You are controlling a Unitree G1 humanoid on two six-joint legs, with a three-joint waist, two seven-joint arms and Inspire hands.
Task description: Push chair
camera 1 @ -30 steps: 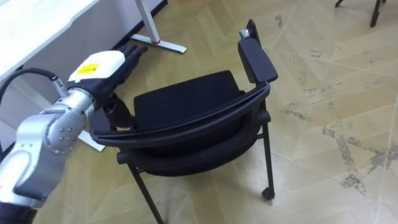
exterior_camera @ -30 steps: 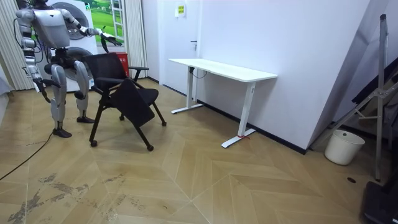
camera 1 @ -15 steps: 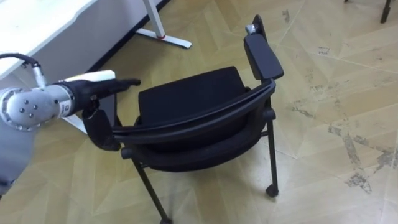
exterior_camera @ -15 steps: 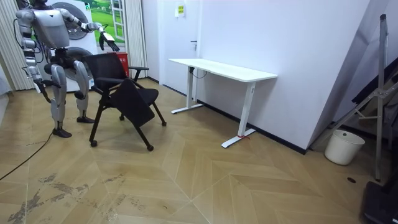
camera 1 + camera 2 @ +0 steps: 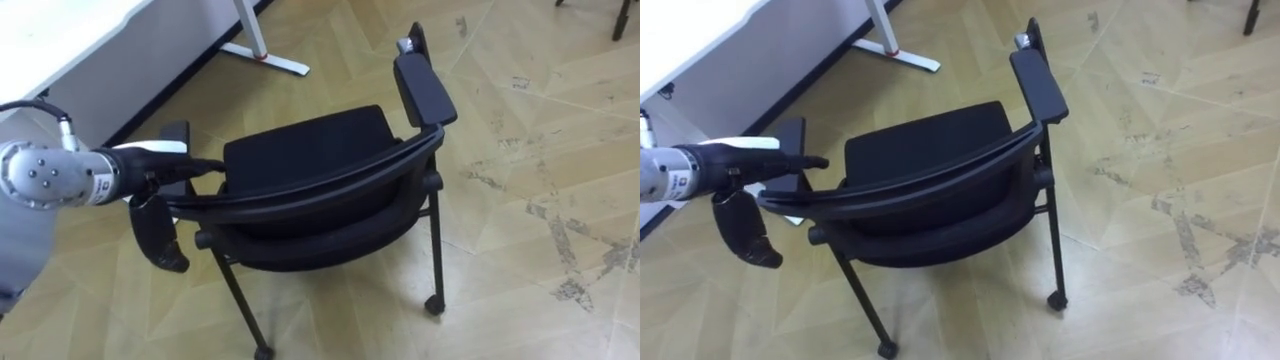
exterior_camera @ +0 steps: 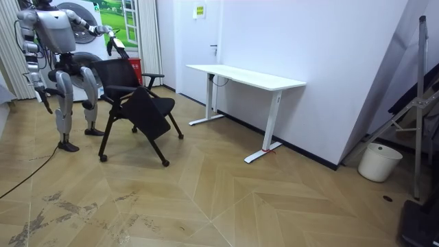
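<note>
room view: robot behind chair (image 6: 134, 96) (left robot hand (image 5: 160, 161) at backrest (image 5: 310, 193))

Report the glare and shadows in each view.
Left eye view: the white desk at upper left is washed out by bright light, and the chair throws no hard-edged shadow on the floor. Right eye view: the same. Room view: the light is even, with no hot spot on the wall.

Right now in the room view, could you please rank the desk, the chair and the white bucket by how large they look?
1. desk, the widest.
2. chair, only a little smaller, so this gap is narrow.
3. bucket, clearly the smallest.
</note>
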